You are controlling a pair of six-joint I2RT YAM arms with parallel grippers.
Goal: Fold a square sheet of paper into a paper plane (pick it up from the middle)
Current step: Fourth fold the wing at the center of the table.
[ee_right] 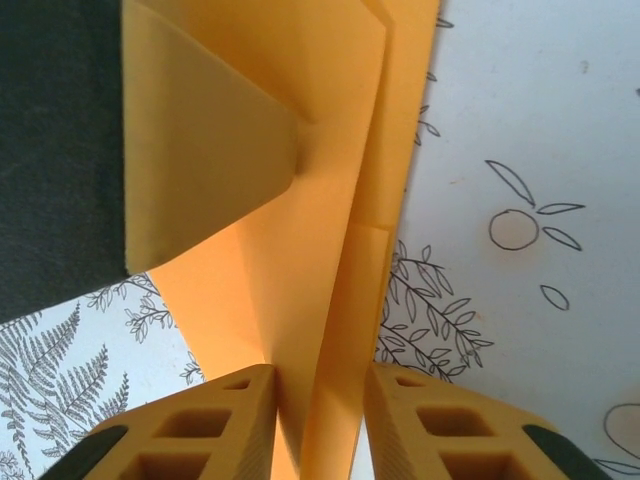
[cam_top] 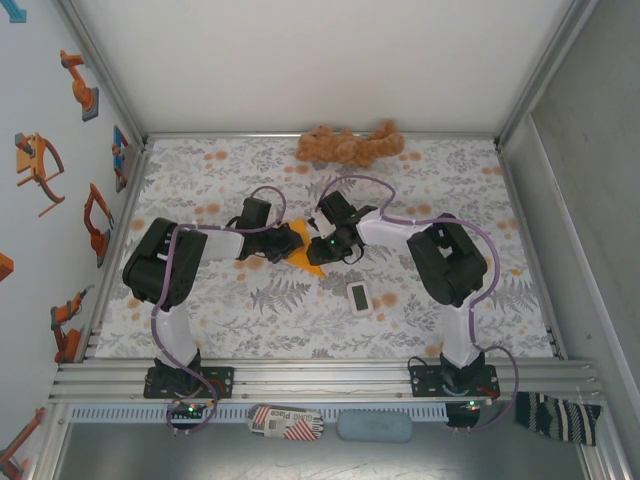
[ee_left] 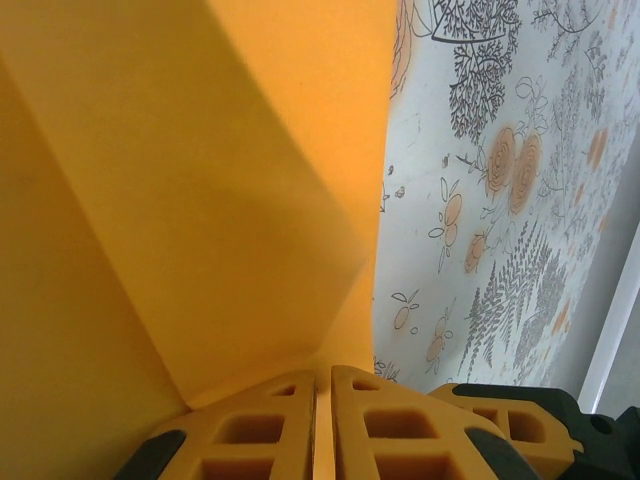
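Observation:
The orange sheet of paper [cam_top: 306,258] is a creased, folded shape held up between my two grippers at the middle of the table. In the left wrist view a folded panel of the paper [ee_left: 200,200] rises from my left gripper [ee_left: 323,385], whose jaws are pressed shut on its edge. In the right wrist view the narrow folded paper [ee_right: 330,260] runs down between the fingers of my right gripper [ee_right: 320,385]. Those jaws stand apart around the folds, with a sliver of table showing beside the right finger. In the top view the left gripper [cam_top: 290,240] and right gripper [cam_top: 325,245] almost touch.
A brown plush toy [cam_top: 350,145] lies at the far edge of the floral table cover [cam_top: 220,300]. A small white device [cam_top: 360,297] lies just in front of the right arm. Enclosure walls close in both sides. The left arm's dark body [ee_right: 55,150] sits close to my right gripper.

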